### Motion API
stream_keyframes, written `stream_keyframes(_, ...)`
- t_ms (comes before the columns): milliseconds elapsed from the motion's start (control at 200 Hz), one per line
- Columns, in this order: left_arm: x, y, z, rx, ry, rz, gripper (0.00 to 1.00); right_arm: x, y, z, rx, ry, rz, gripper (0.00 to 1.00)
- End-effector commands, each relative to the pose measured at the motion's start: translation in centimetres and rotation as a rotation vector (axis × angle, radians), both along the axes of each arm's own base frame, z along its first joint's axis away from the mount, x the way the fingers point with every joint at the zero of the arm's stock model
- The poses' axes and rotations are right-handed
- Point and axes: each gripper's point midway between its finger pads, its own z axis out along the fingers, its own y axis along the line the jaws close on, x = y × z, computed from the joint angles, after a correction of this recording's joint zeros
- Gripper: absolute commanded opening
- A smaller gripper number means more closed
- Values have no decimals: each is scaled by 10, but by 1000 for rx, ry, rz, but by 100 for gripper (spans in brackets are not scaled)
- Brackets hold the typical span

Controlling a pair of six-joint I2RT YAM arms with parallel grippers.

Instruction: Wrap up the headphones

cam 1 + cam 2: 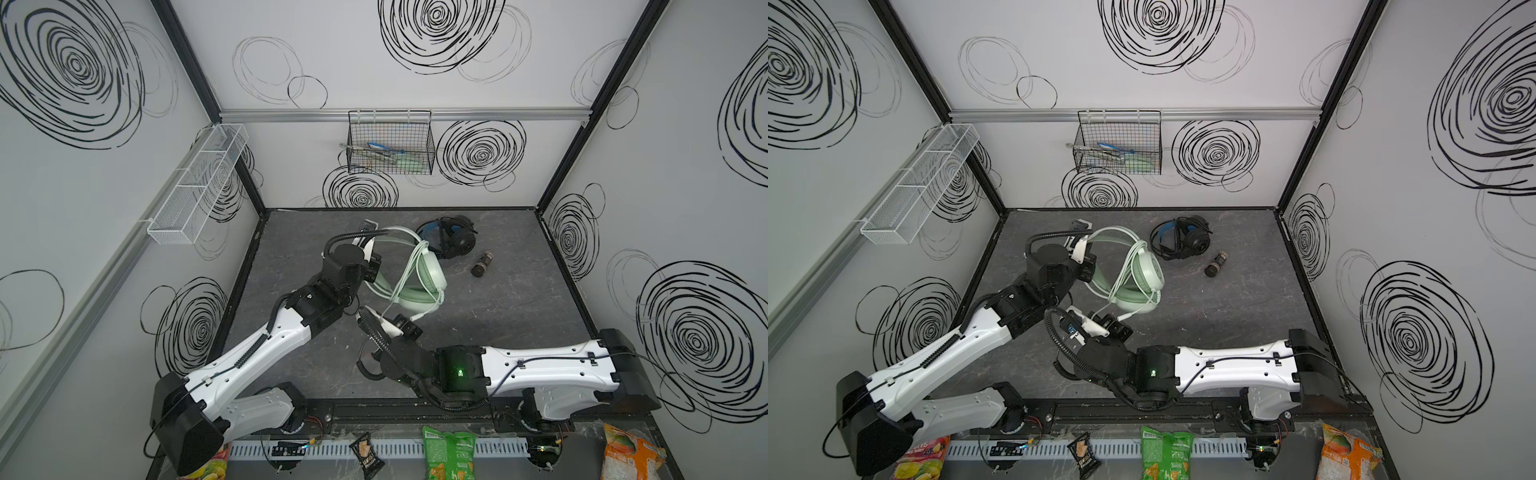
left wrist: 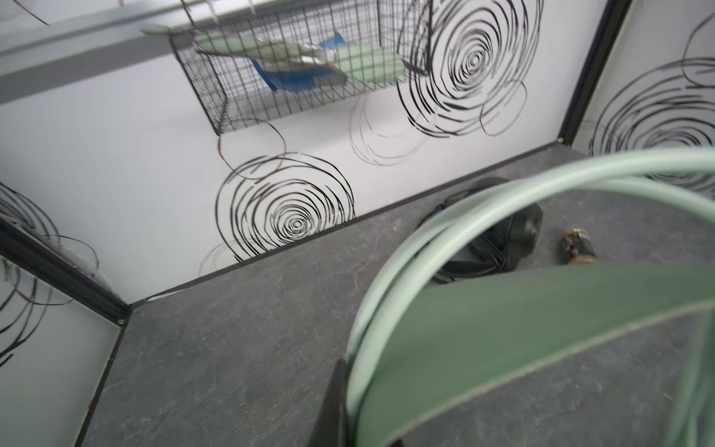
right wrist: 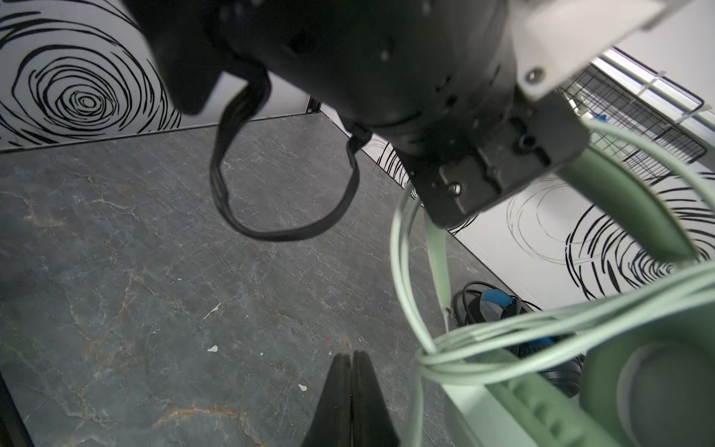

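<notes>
The mint-green headphones (image 1: 428, 274) were held by the headband near the middle of the tabletop (image 1: 519, 324), with the pale cable (image 1: 413, 266) looped across the ear cups. The left gripper (image 1: 372, 270) was clamped on that headband. The right gripper (image 3: 353, 402) was closed beside the cable's loose end, with nothing seen between its jaws. The black headphones (image 1: 455, 243) lay near the far edge, with a small dark cylinder (image 1: 482, 264) beside them.

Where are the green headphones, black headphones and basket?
green headphones (image 1: 434, 276), in a top view, ear cup
black headphones (image 1: 462, 243), in a top view, ear cup
basket (image 1: 419, 145), in a top view, front wall
</notes>
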Motion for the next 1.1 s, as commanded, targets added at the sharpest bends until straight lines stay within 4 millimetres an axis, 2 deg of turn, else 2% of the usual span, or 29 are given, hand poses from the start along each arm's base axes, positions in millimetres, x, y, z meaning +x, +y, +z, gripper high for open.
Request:
stream_keyframes(0, 2, -13, -3, 1, 35, -41, 0, -3, -1, 51, 83, 0, 56, 0)
stream_keyframes(175, -5, -24, -26, 76, 90, -71, 0, 0, -8, 72, 127, 53, 105, 2)
stream_keyframes(305, -20, -52, -38, 80, 150, -200, 0, -7, -10, 85, 206, 121, 192, 3)
stream_keyframes(370, -29, -67, -49, 102, 191, -259, 0, -8, -13, 85, 211, 123, 205, 5)
stream_keyframes(495, -40, -79, -77, 172, 270, -310, 0, -2, -17, 78, 139, 112, 182, 5)
stream_keyframes(575, -44, -81, -88, 174, 304, -321, 0, -1, -18, 74, 72, 97, 165, 4)
stream_keyframes(805, -43, -68, -98, 214, 312, -268, 0, -1, -23, 68, -139, 18, 118, 3)
stream_keyframes(921, -44, -67, -99, 223, 314, -265, 0, -6, -27, 78, -177, -13, 121, 3)
stream_keyframes(1096, -51, -79, -104, 229, 333, -315, 0, -13, -32, 86, -252, -103, 136, 2)
